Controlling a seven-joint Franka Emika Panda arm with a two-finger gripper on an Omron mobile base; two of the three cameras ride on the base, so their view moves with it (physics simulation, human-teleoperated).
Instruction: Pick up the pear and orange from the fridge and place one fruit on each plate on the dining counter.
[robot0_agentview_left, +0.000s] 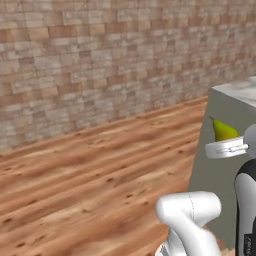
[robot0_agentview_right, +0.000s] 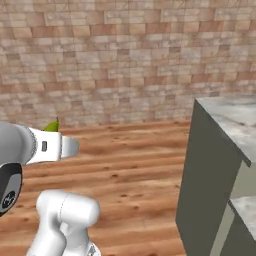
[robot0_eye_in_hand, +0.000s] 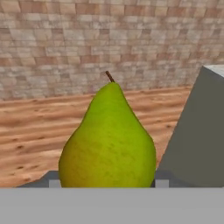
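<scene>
1. Between the jaws of the one gripper (robot0_agentview_left: 226, 146) sits one pear (robot0_eye_in_hand: 108, 140), yellow-green, upright, its narrow top and short brown stem pointing up; the jaws are clamped on its lower half.
2. From the hand view, the pear stands centred and close, and two small grey finger tips (robot0_eye_in_hand: 161, 183) show at either side of its base, pressed against it.
3. From the left base view, the pear (robot0_agentview_left: 223, 131) pokes up above the white hand, in front of the olive-grey side of the dining counter (robot0_agentview_left: 220, 165).
4. From the right base view, just the green tip of the pear (robot0_agentview_right: 52, 125) shows above the white wrist, at the left of the picture.
5. One counter is in view: a grey-white marbled top over plain olive-grey sides, standing to the right of the arm. The pear is held in the air beside it, lower than its top, not resting on anything.
6. One brick wall (robot0_agentview_right: 125, 60) runs across the back, in mixed tan and reddish bricks.
7. One wooden plank floor (robot0_agentview_left: 95, 175) stretches from the wall to the counter's foot.
8. One white arm rises at the bottom of both base views, its elbow bent below the hand.
</scene>
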